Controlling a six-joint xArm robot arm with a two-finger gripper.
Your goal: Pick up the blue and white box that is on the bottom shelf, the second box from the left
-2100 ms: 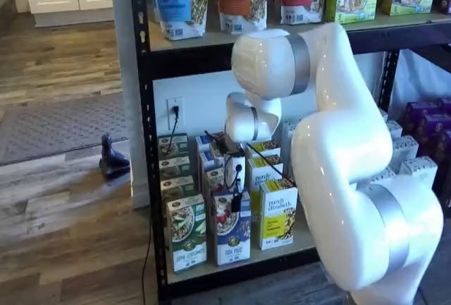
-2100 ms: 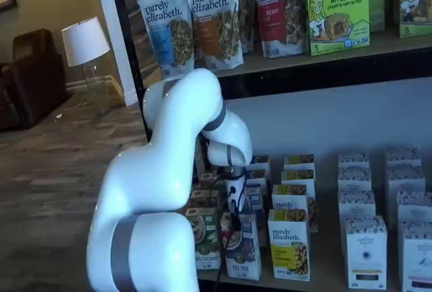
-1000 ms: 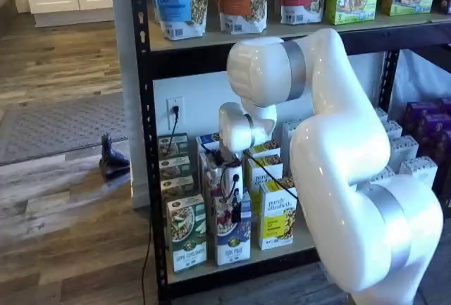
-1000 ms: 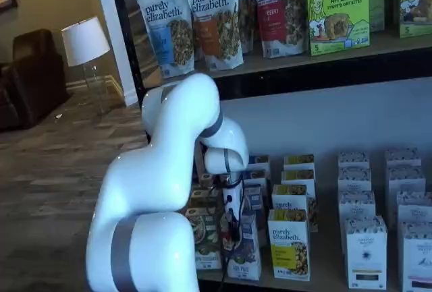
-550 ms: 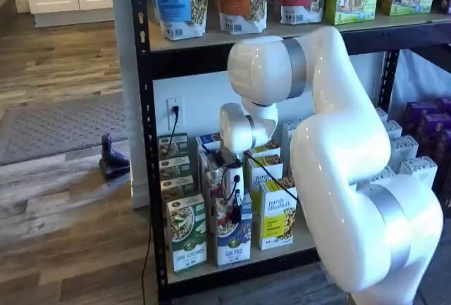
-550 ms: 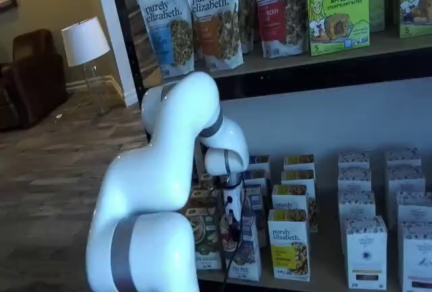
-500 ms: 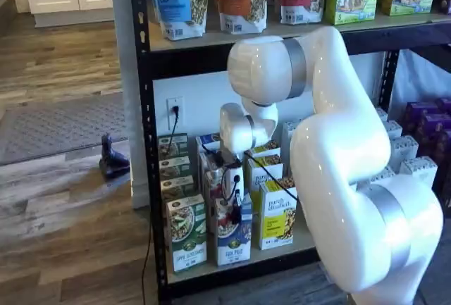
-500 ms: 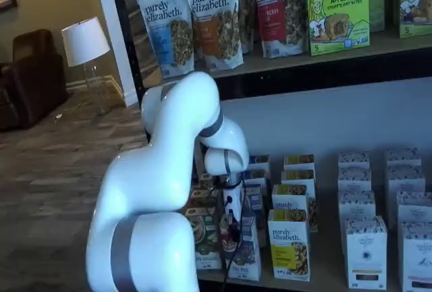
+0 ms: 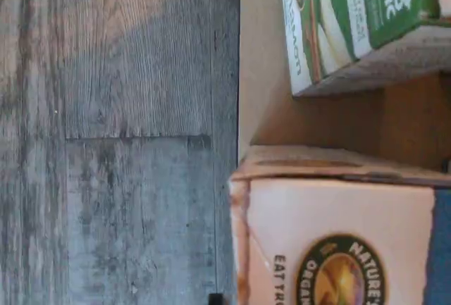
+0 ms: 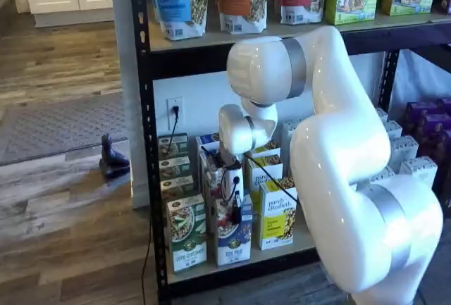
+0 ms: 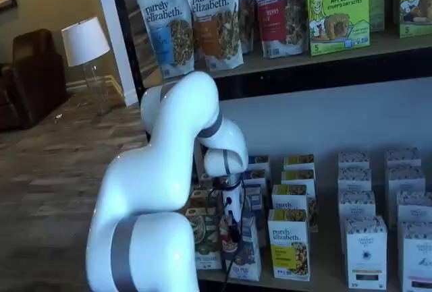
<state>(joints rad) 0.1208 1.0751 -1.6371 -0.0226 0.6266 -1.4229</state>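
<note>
Three front boxes stand in a row on the bottom shelf (image 10: 239, 266): the green and white box (image 10: 187, 233), the blue and white box (image 10: 232, 238) just beside it, then the yellow and white box (image 10: 277, 215). The gripper (image 10: 237, 210) sits against the top of the blue and white box, which leans; whether the fingers clamp it, I cannot tell. The wrist view shows wooden floor (image 9: 113, 136).
</note>
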